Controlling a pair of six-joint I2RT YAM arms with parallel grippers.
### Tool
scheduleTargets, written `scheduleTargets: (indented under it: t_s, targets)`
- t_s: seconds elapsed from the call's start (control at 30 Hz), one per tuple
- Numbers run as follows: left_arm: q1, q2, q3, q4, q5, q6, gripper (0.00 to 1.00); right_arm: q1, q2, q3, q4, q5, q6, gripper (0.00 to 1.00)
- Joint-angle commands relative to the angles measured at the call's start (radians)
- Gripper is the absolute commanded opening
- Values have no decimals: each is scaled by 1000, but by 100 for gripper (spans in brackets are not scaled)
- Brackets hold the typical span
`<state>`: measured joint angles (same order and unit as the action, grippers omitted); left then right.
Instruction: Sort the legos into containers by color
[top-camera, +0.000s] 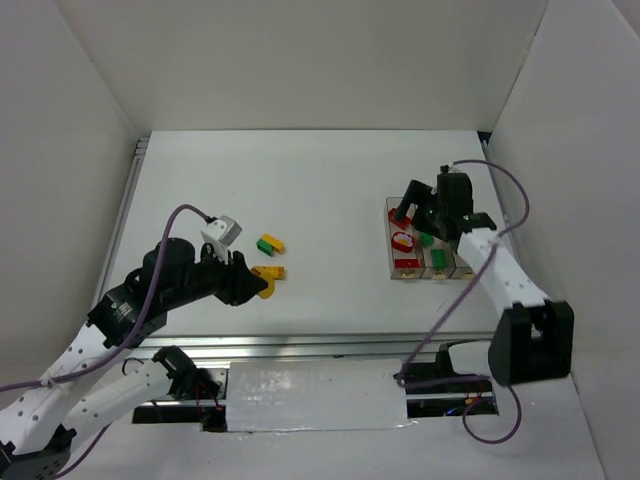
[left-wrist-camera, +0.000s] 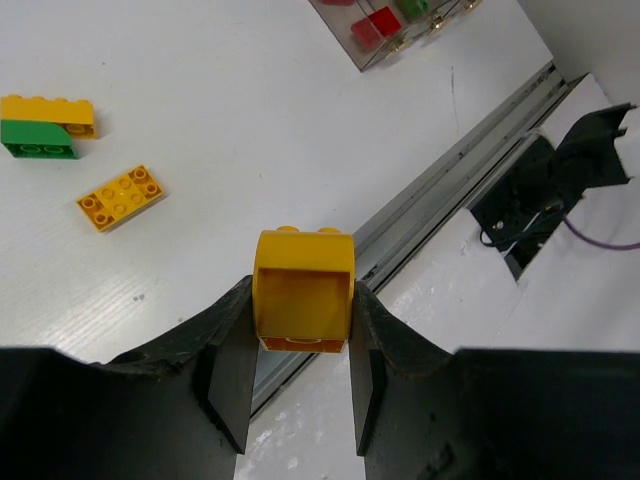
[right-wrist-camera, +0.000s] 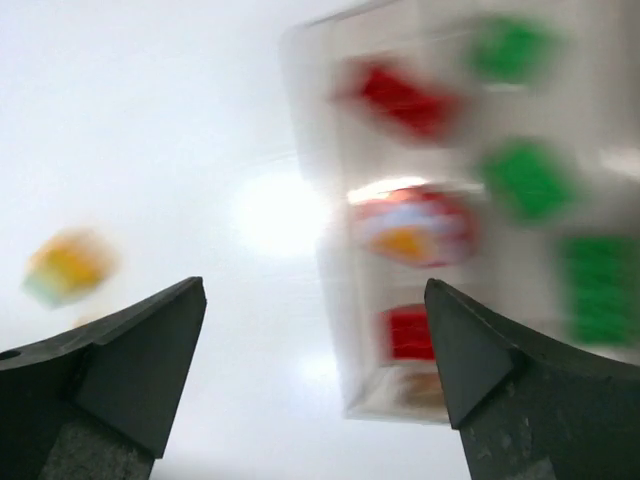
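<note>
Gripping a yellow lego (left-wrist-camera: 303, 290) between narrowed jaws, left gripper (left-wrist-camera: 300, 325) lower left of top view, right gripper (right-wrist-camera: 312, 290) wide, empty, over containers (top-camera: 437, 272) centre right, red and green legos (top-camera: 406, 264) inside

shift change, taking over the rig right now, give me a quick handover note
Left gripper: shut on a yellow arch brick.
Right gripper: open, empty, over the bins.
Done: red bricks in the left bin as the top view shows it, green bricks in the middle one.
To do: bin the held yellow, then the flat yellow brick and the yellow-on-green pair on the table.
</note>
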<state>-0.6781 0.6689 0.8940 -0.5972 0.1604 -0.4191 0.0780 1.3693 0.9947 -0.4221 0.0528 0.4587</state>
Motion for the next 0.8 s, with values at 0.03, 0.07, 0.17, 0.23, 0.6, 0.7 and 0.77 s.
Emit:
scheduleTargets:
  t_s: [0.03, 0.07, 0.17, 0.23, 0.6, 0.7, 0.77]
  targets:
    - [-3, 18, 28, 129, 36, -110, 0, 175, -292, -140, 338, -752, -51, 99]
    - [-1, 21, 28, 158, 65, -130, 0, 230, -326, -157, 379, -790, -20, 100]
    - [0, 37, 26, 331, 190, -222, 0, 435, -439, -212, 516, -849, 35, 100]
    - [0, 47, 20, 406, 267, -248, 0, 497, -473, -279, 703, -886, 102, 100]
    - [0, 89, -59, 723, 533, -399, 0, 712, -497, -320, 962, -854, 294, 94]
    - [-1, 84, -66, 718, 534, -391, 0, 746, -472, -308, 1003, -852, 322, 85]
    - [0, 81, -73, 738, 545, -394, 0, 761, -452, -294, 1014, -840, 328, 79]
